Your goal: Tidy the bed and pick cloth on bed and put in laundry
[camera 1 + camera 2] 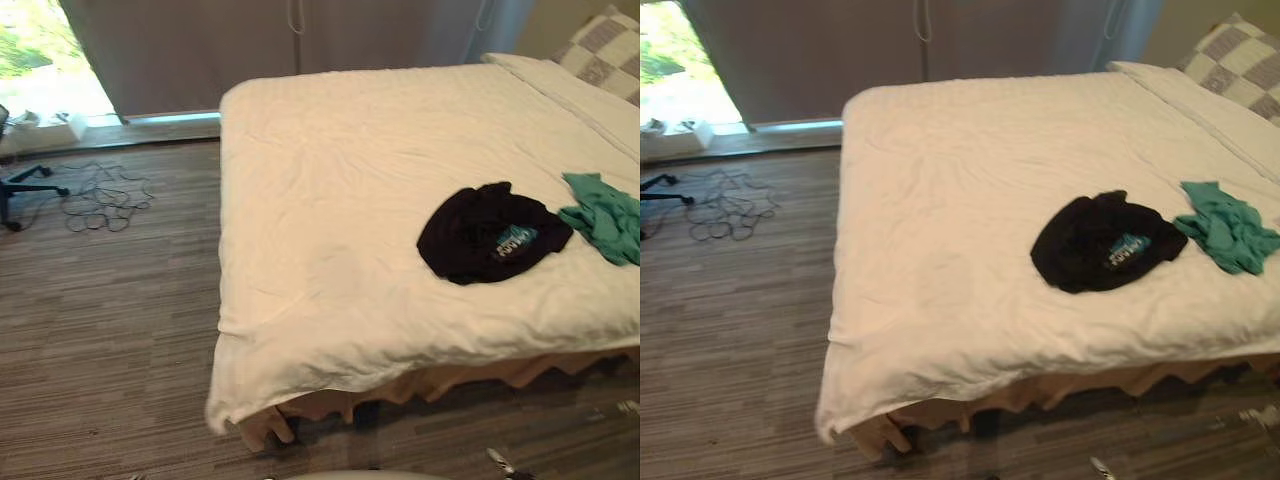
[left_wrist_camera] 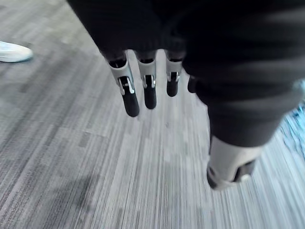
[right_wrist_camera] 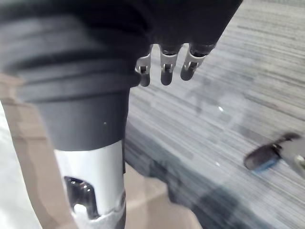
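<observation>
Left hand: the left hand [image 2: 129, 98] hangs over the floor [image 1: 100, 330] with straight fingers and holds nothing.
Right hand: the right hand [image 3: 164, 71] hangs low beside the near edge of the bed [image 1: 330, 200], fingers relaxed, also without anything.
Black cloth: the black cloth [image 1: 492, 233] lies crumpled on the white cover, close to the near edge and toward the right side.
Green cloth: the green cloth [image 1: 605, 218] lies just beside the black one, nearer the right edge; I cannot tell whether they touch.
Risk, cover: the cover is soft and wrinkled, so fingers that close too deep on a cloth may pinch it too and drag it.
Risk, two cloths: they are so close that a grasp on one may catch the other, which may then fall on the way.
Risk, corner: the cover hangs low at the near left corner, and a pull toward it may slide it further.
Risk, person: a white shoe [image 2: 13, 51] stands on the floor near the left hand, so a wide swing of this arm may hit someone.
</observation>
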